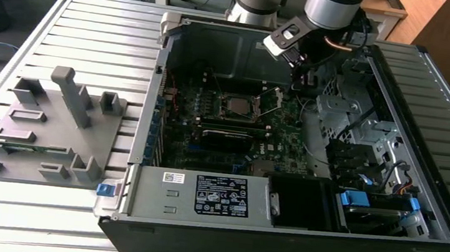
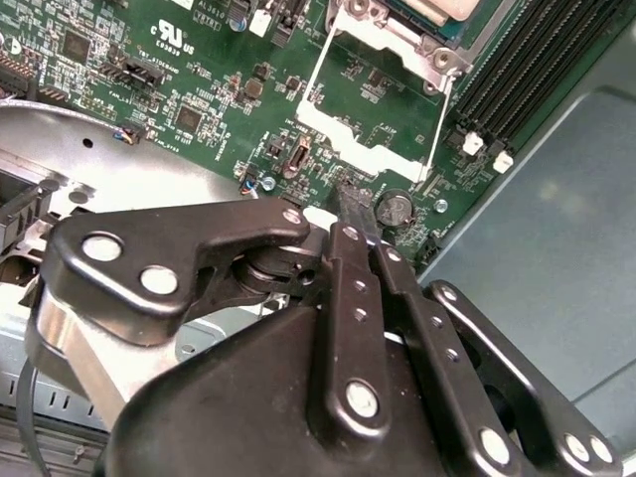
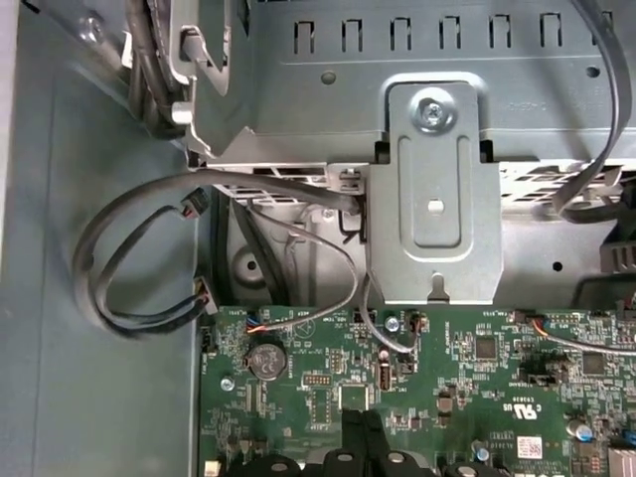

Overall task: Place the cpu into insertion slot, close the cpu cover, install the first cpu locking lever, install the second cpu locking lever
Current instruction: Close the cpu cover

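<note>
Slatted counter [image 1: 92, 30], open PC case [image 1: 279, 248]. Gripper [image 2: 355, 207] pinched closed, empty. cpu cover [image 2: 363, 151] just ahead of tips, flipped open: looks thin, stiff, hinged, light. Push on frame edge.

Single arm [image 1: 335, 4] stands at the upper part of the exterior view, its silver forearm angled steeply downward. The wrist [image 1: 289, 37] is upright. Pincer [image 2: 355, 207] points downward. In both wrist views its black fingers [image 3: 350, 429] lie side by side, tips pressed together.
</note>
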